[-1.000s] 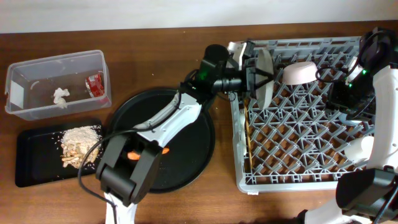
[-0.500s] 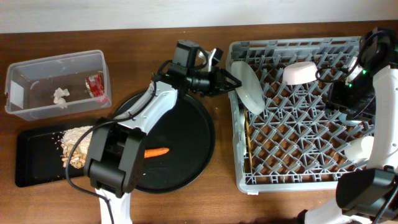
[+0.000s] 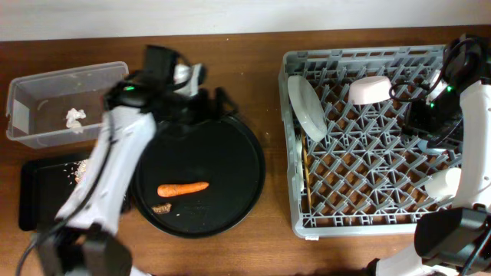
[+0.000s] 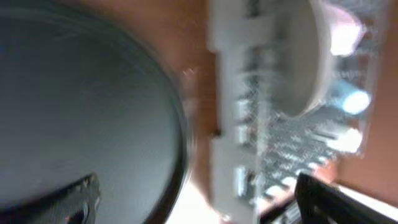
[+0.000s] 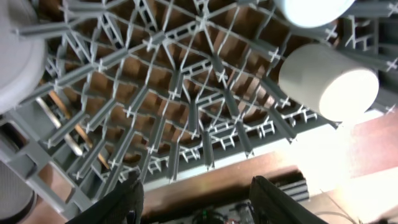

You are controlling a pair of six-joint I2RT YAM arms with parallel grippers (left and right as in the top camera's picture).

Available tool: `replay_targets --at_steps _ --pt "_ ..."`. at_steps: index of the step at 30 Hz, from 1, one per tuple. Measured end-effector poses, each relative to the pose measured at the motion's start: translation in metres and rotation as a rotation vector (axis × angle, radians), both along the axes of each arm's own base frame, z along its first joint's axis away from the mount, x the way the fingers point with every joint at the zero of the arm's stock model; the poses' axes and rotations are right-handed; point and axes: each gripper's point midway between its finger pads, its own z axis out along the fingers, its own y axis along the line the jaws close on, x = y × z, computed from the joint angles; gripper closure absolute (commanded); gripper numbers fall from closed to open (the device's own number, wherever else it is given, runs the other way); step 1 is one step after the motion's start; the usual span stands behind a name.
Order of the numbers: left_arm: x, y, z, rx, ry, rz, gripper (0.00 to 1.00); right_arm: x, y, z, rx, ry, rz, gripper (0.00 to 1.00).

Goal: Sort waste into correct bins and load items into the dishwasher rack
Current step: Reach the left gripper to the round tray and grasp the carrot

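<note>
Left gripper (image 4: 196, 183) has let go of the plate (image 3: 307, 107), jaws gone from clamped to wide open with nothing between them! The plate, upright and edge-on a second ago, now leans on its own at the left edge of the dishwasher rack (image 3: 345, 55), a little further left than before. The left arm (image 3: 115, 161) has swung right off the rack, back across the round black tray (image 3: 222, 161), and is blurred near the clear tub (image 3: 46, 84). That uncovers the whole carrot (image 3: 182, 188) and the brown bit (image 3: 161, 208). The arm now hides the red wrapper and most of the beige scraps (image 3: 77, 169) in the shallow black tray (image 3: 38, 192)
</note>
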Motion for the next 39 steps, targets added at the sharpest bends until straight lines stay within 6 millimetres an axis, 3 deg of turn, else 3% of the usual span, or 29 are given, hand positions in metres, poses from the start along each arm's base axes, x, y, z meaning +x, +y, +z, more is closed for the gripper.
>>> replay_targets --at_steps 2,3,5,9,18,22,24,28,30,35,39 --pt "-0.034 0.04 -0.013 0.124 0.155 0.072 0.01 0.0 0.0 0.0 0.001 0.002 0.0 0.42" --pt "-0.039 0.048 -0.017 0.153 0.185 0.085 0.01 0.0 0.0 0.0 0.001 0.002 0.0 0.42" --pt "-0.065 0.059 -0.029 0.204 0.315 0.107 0.01 0.0 0.0 0.0 0.001 0.001 0.0 0.42" --pt "-0.087 0.06 -0.06 0.232 0.495 0.273 0.01 0.0 0.0 0.0 0.001 0.0 0.0 0.42" --pt "-0.1 0.064 -0.155 0.191 0.65 0.693 0.01 0.0 0.001 0.0 0.005 0.0 0.0 0.42" --pt "-0.092 0.08 -0.176 0.242 0.578 0.79 0.02 0.0 0.001 0.0 0.005 -0.001 0.0 0.42" --pt "-0.094 0.091 -0.184 0.294 0.553 0.824 0.22 0.0 0.001 0.0 0.005 0.0 0.0 0.42" --pt "-0.088 0.109 -0.187 0.368 0.486 0.875 0.44 0.0 0.001 0.0 0.005 0.0 0.0 0.42" --pt "-0.087 0.114 -0.187 0.392 0.469 0.888 0.6 0.0 0.001 0.0 0.005 0.0 0.0 0.42" --pt "-0.086 0.117 -0.187 0.41 0.456 0.895 0.63 0.0 0.001 0.0 0.005 0.0 0.0 0.42" --pt "-0.086 0.118 -0.187 0.412 0.455 0.898 0.71 0.0 0.001 0.0 0.005 0.0 0.0 0.42"
